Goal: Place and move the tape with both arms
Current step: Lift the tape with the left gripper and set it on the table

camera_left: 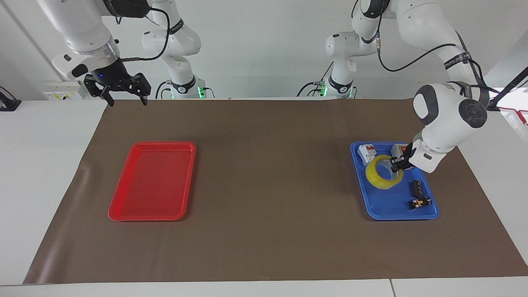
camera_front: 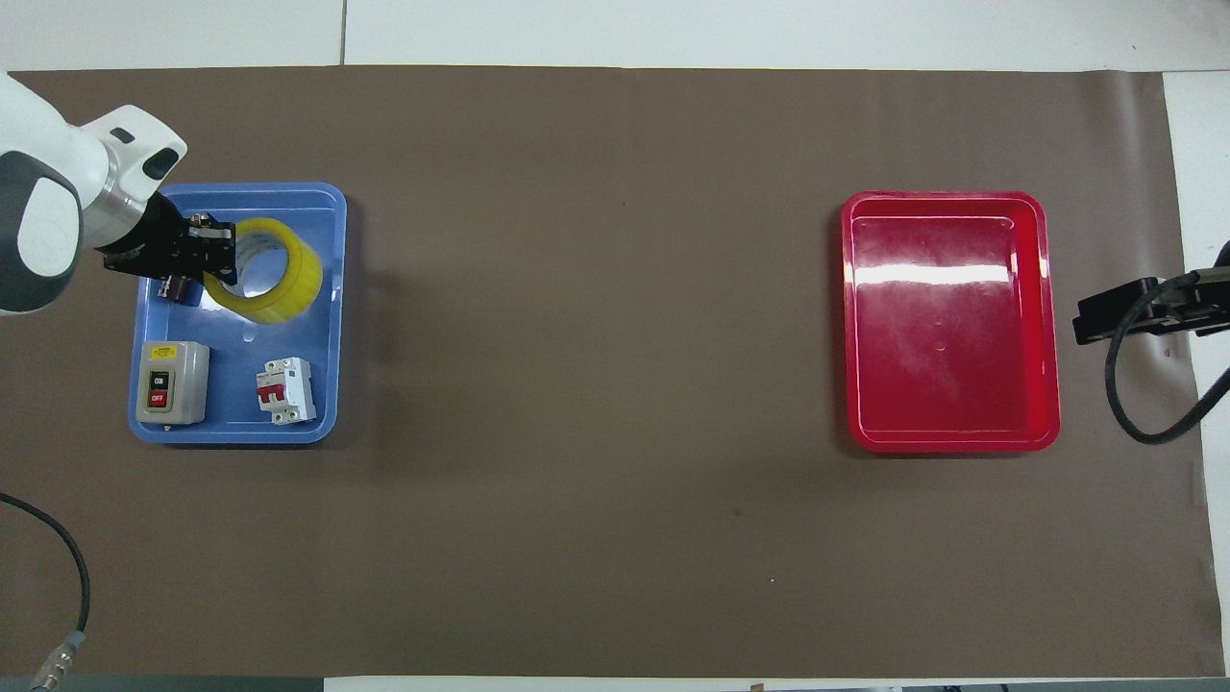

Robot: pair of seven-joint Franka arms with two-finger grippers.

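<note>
Plain white wall (camera_left: 264,45) up at 12 o'clock, white table (camera_left: 45,173) under a big brown mat (camera_left: 268,231) covering most of it. Lighting's bright and even, with a wall socket (camera_left: 62,93) at 10 o'clock.
</note>
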